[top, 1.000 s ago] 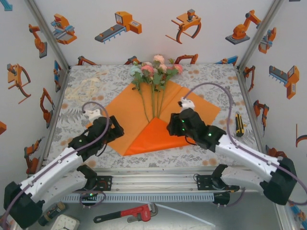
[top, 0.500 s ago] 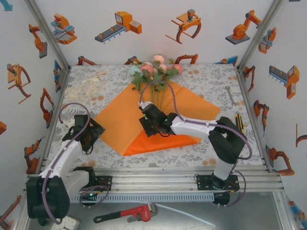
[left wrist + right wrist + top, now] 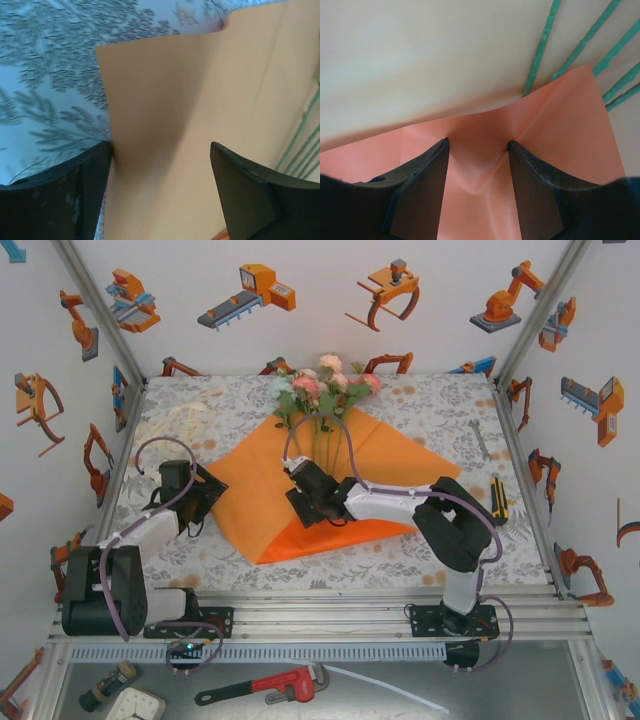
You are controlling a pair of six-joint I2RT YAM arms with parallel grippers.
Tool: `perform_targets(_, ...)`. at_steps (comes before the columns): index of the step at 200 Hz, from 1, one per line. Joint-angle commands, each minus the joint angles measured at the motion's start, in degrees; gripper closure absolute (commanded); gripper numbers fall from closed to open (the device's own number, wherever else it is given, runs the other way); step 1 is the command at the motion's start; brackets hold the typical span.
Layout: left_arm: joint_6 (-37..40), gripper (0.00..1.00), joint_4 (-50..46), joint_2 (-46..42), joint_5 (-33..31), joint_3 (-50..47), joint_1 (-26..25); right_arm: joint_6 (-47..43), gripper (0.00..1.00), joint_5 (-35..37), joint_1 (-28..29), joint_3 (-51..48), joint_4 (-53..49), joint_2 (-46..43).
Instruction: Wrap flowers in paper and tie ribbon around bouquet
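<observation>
Though both arms stretch well out from the near edge, neither has hold of anything. The left gripper (image 3: 160, 150) sits at the left corner of the paper (image 3: 262, 490), its fingers (image 3: 75, 195) apart, and the raised orange corner stands between them, against the left one. The right gripper (image 3: 478, 145) is low over the folded near flap at mid-sheet, fingers spread either side of a soft crease. Beyond it the flowers (image 3: 322, 388) lie with their stems on the sheet and their blooms past its far corner. The ribbon (image 3: 175, 425) lies on the cloth (image 3: 430, 400) at far left, well apart.
</observation>
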Motion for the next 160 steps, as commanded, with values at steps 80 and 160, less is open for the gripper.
perform_targets(80, -4.9, 0.4, -5.69, -8.54, 5.51, 2.42, -9.72, 0.11, 0.49, 0.54, 0.0, 0.03, -1.07, 1.48)
perform_targets(160, -6.88, 0.86, -18.47, -11.85, -4.46, 6.44, -15.48, 3.85, 0.45, -3.93, -0.04, 0.1, -0.08, -3.88)
